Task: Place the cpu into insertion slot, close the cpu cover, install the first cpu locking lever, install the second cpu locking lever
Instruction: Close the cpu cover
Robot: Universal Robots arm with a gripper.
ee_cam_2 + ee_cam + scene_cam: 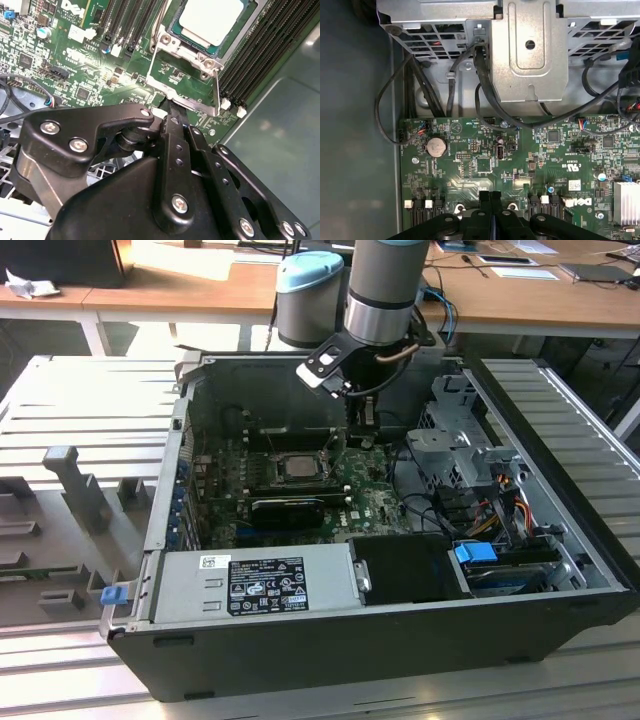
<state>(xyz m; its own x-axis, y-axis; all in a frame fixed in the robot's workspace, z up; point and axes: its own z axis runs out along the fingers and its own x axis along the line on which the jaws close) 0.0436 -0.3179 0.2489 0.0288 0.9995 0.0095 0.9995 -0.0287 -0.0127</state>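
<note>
The cpu [212,20], a pale silver square, lies flat in the insertion slot [170,30] on the green board; in the exterior view the cpu [297,466] sits mid-case. The cpu cover [186,102], a thin metal frame with a large window, stands tilted up off the slot, and the board shows through it. My gripper [169,106] is shut, its black fingertips [175,122] meeting at the cover's free edge. Whether they pinch it I cannot tell. From outside, the gripper [350,425] reaches down just to the exterior view's right of the slot. Its fingers [484,200] are pressed together.
Black memory slots [260,55] flank the socket. A black heatsink block [288,508] lies in front of it, and a grey power supply [255,585] beyond that. A metal drive cage [530,55] with black cables [485,90] is at the exterior view's right. Case walls [170,470] surround everything.
</note>
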